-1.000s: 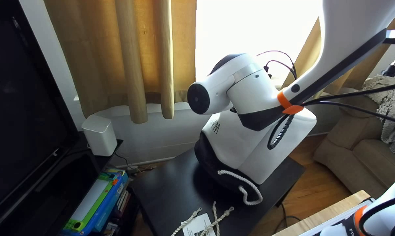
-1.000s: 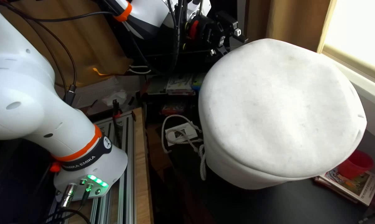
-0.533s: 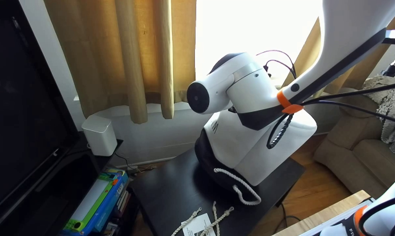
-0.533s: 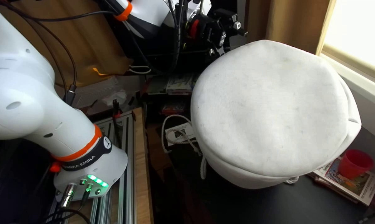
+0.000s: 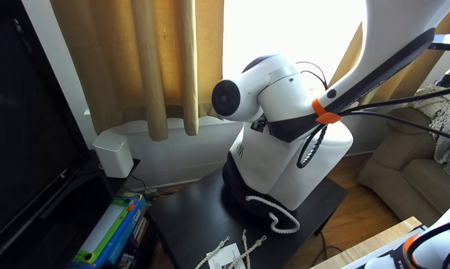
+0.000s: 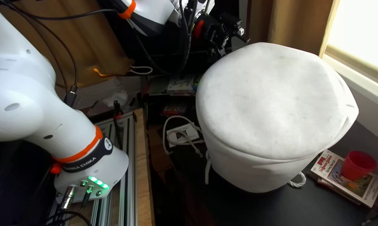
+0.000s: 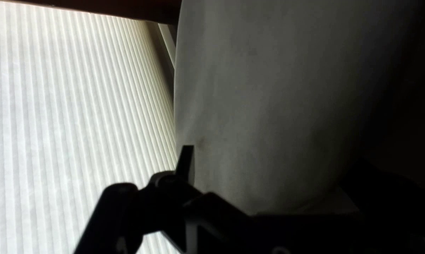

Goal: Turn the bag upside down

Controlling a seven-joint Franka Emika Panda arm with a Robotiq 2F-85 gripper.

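White bottom up: your bag looks nearly flipped, just not parked

So yeah, by my read you're most of the way there. You've got the bag over the bench, apparently mouth down: its bottom faces up in an exterior view, and the black rim is the low end. One rope handle droops from the rim onto the bench, which fits with upside down.

What I'd guess you have left is getting it to sit flat. It looks tilted, and I can't say if the whole rim touches the bench. Your pincer is right by the edge of the bottom; in the wrist view one finger shows dark against the bag. Whether it's gripping a fold or spread apart, I honestly can't tell, too dark and mostly hidden.

I'd level it, check nothing's caught, then back the arm off. Mind the red cup on the books, they're near the bag.
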